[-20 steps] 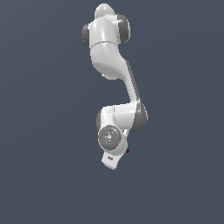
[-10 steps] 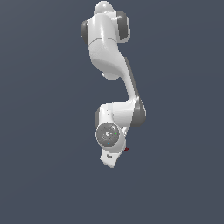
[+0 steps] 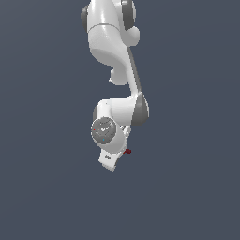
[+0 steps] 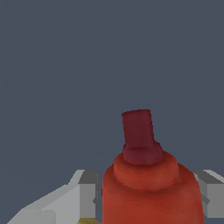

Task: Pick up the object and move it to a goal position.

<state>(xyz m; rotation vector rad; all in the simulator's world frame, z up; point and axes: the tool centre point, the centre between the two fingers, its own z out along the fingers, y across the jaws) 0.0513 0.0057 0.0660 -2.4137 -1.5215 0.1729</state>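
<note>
Mustard bottle sits between the jaws, which look clamped on it. Judged step: carrying; next, move steadily to the goal without loosening.

We see the arm (image 3: 115, 70) reaching down the middle of the exterior view, its wrist folded back at the low end. The object (image 3: 127, 151) pokes out just beside the hand on the exterior view's right, mostly hidden behind it. In the wrist view, the object (image 4: 148, 183) sits between the two fingers (image 4: 87, 192) of the gripper (image 4: 146, 197), one finger on either side, its narrow end pointing away from the camera.
</note>
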